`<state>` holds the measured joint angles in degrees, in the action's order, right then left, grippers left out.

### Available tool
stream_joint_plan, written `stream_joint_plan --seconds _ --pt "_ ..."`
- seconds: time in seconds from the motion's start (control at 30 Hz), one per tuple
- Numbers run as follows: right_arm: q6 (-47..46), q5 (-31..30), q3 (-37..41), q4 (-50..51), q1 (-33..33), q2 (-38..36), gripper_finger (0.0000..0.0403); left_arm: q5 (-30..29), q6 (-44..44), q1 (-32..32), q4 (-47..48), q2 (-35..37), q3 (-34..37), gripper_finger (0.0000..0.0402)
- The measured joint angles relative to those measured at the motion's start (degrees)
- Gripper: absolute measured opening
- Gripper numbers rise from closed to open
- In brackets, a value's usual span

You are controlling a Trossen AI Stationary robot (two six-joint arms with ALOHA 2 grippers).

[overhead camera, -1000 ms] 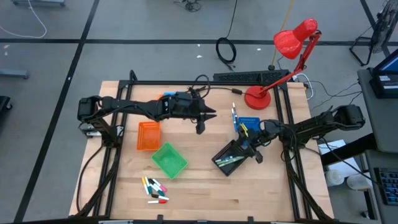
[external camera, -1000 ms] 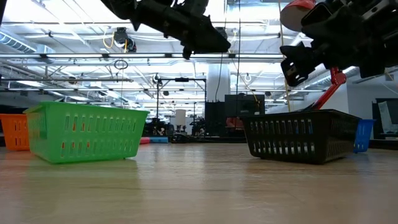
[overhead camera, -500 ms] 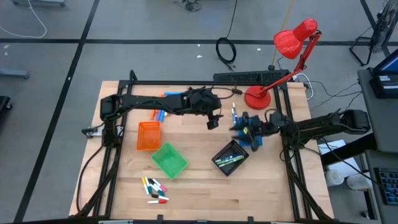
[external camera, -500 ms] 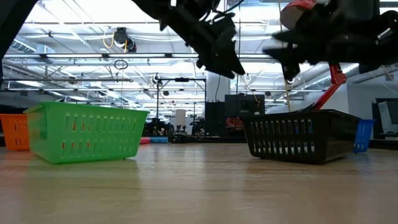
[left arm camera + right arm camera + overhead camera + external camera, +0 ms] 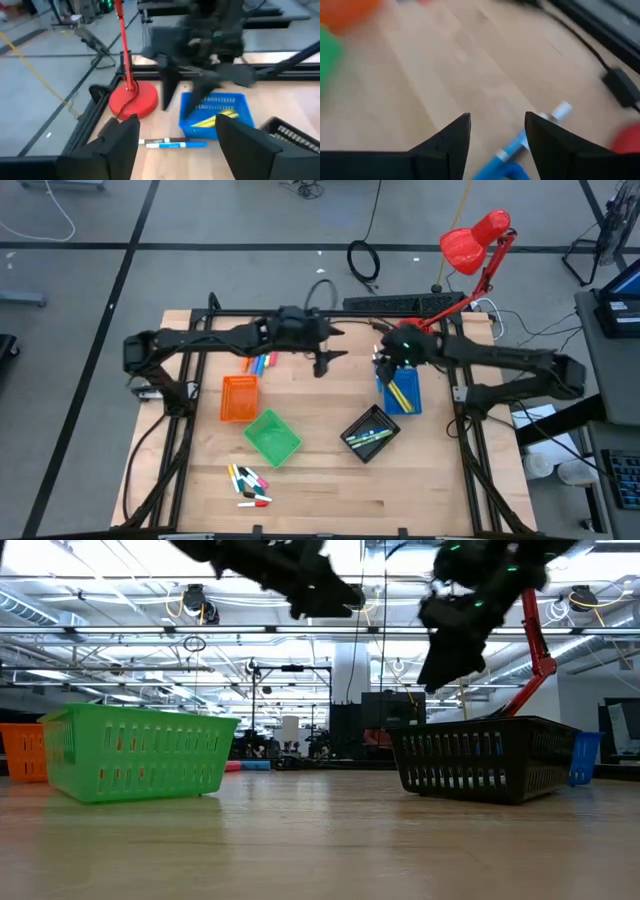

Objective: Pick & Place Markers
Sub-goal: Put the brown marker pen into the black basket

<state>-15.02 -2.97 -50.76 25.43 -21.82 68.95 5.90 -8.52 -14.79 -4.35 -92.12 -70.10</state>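
A blue-and-white marker [image 5: 172,144] lies flat on the wood just left of the blue tray [image 5: 410,402], which holds yellow markers [image 5: 215,119]. My left gripper [image 5: 330,362] hangs open in the air over the table's far middle, aimed at that marker, with nothing between its fingers. My right gripper [image 5: 387,360] hovers open above the blue tray's far end, slanting down, with the same marker [image 5: 520,142] below it. Chunky orange and blue markers [image 5: 258,364] lie under the left arm. A heap of short mixed-colour markers [image 5: 250,484] lies near the front left. Green markers [image 5: 368,437] lie in the black tray [image 5: 352,425].
An orange tray [image 5: 238,397] and a green tray [image 5: 272,437] stand left of centre. The red lamp's base [image 5: 410,336] and a black cable [image 5: 612,80] sit at the far right, close to both grippers. Bare wood lies between the green and black trays.
My right gripper has moved from over the black tray and swung toward the table's far edge, tipping from steeply down to a shallower slant; it now hangs over the blue tray's far end. My left gripper reached toward the right, then drew back toward the far edge and rose.
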Motion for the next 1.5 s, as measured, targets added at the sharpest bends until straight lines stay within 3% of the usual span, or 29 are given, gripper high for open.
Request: stream_joint_plan --seconds 0.13,0.3,0.43,0.63,1.03,1.23,1.5 --pt "2.6 0.0 -8.8 11.2 -3.8 9.8 0.0173 1.5 1.8 -0.5 -13.2 4.7 10.8 0.0244" --pt "3.9 1.7 -12.6 10.7 -8.2 19.1 0.0172 1.7 4.3 -0.5 -23.9 9.2 18.8 0.0234" --pt "3.1 6.2 -12.7 7.1 -11.2 24.6 0.0170 1.6 4.5 -0.5 -23.9 11.6 20.2 0.0229" --pt "2.0 4.5 -12.7 7.4 -12.4 30.2 0.0164 1.6 3.9 -0.3 -20.9 12.7 20.4 0.0227" --pt "1.2 2.7 -12.6 8.0 -12.7 30.7 0.0164 1.6 3.7 -0.4 -20.5 12.7 20.4 0.0228" --pt "1.4 -1.9 -12.6 9.5 -13.0 29.7 0.0164 1.5 3.8 -0.4 -20.2 12.7 20.4 0.0228" --pt "2.3 -1.5 -11.1 8.8 -12.9 29.8 0.0164 1.5 3.8 -0.4 -19.8 12.7 20.4 0.0228"
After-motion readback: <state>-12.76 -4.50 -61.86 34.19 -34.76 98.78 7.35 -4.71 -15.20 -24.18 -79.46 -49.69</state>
